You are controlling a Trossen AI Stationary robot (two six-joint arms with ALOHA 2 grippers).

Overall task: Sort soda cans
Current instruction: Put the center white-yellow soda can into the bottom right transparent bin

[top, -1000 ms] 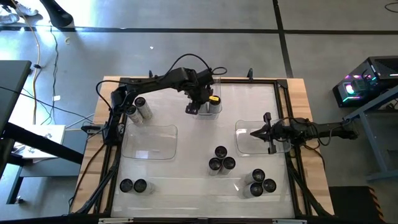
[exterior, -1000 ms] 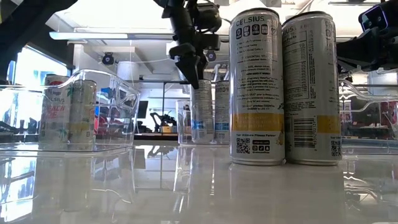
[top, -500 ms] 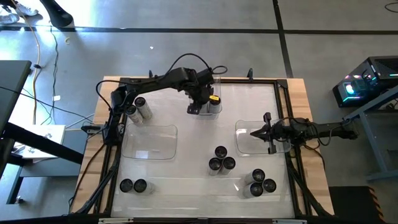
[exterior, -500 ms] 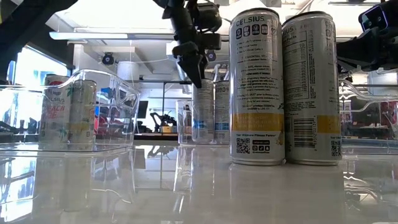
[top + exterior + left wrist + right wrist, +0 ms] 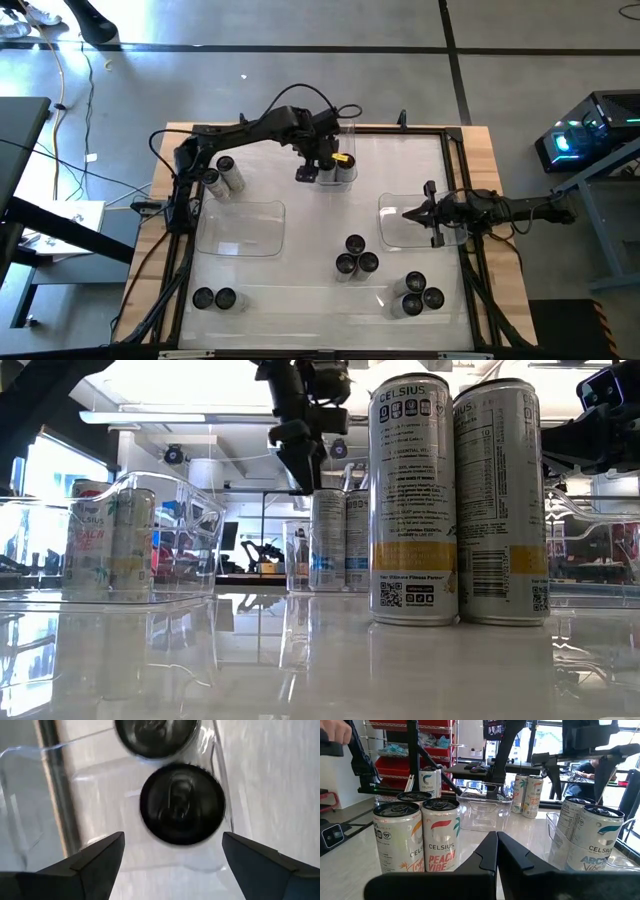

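The left hand [image 5: 312, 172] hangs over the small clear plastic tray [image 5: 349, 135] at the far edge of the white desk [image 5: 300, 250], its dark fingers [image 5: 95, 862] spread wide apart and closed on nothing. Directly below it in the left wrist view stands a slim grey soda can with a dark round top [image 5: 181, 803], centred in the gap between the fingers and touching neither; a second can top [image 5: 155, 735] sits just beyond it in the same tray.

The high view shows what the wrist cannot: the other cans in clusters, two [image 5: 225, 175] by the left arm's base, two [image 5: 214, 298] at the near left corner, three [image 5: 355, 257] near the middle, and several [image 5: 418, 294] at the near right. Two larger clear trays lie between them, one left [image 5: 240, 230] and one right [image 5: 400, 222].

The right hand [image 5: 406, 212] rests over the right tray, its fingers [image 5: 490, 851] pressed together and empty.

The low view shows the left hand raised above the tops of the two cans [image 5: 338, 540] in the far tray, clear of them.
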